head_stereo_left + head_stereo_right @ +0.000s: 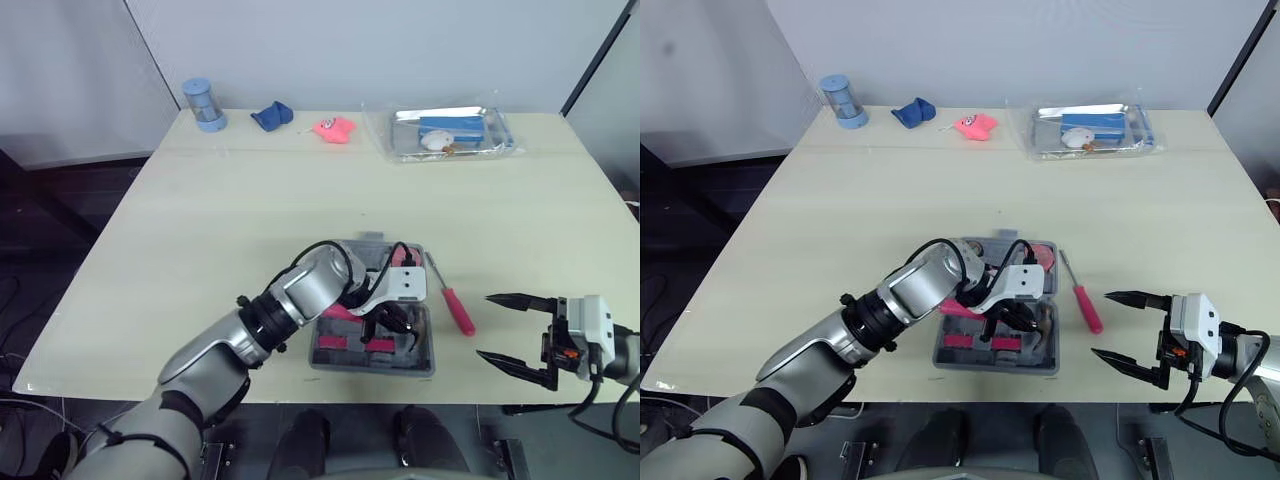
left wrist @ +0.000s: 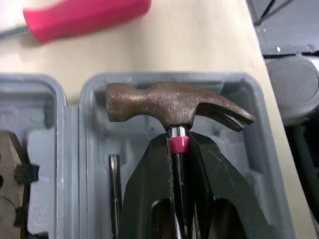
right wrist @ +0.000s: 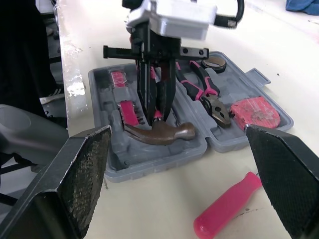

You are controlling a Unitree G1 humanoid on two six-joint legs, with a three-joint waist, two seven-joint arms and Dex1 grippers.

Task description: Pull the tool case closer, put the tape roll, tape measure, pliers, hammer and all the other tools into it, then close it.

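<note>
Wrist view — left gripper (image 2: pixel 179 142) clamps brown-headed hammer (image 2: pixel 169 102) in grey plastic tool case (image 2: pixel 75 99), lower right in head view, right gripper (image 1: pixel 487 326) gaping, pink-handled screwdriver (image 1: pixel 458 310) between.

Robot test lab, plain pale table (image 1: pixel 250 200), bare grey partition walls (image 1: pixel 350 40), loose cables (image 1: pixel 658 288) on dark floor (image 1: pixel 60 220), unrelated props along table's far edge.

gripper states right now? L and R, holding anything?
Left gripper: shut on the hammer, just below its head, over the tool case.
Right gripper: open, holding nothing.
</note>
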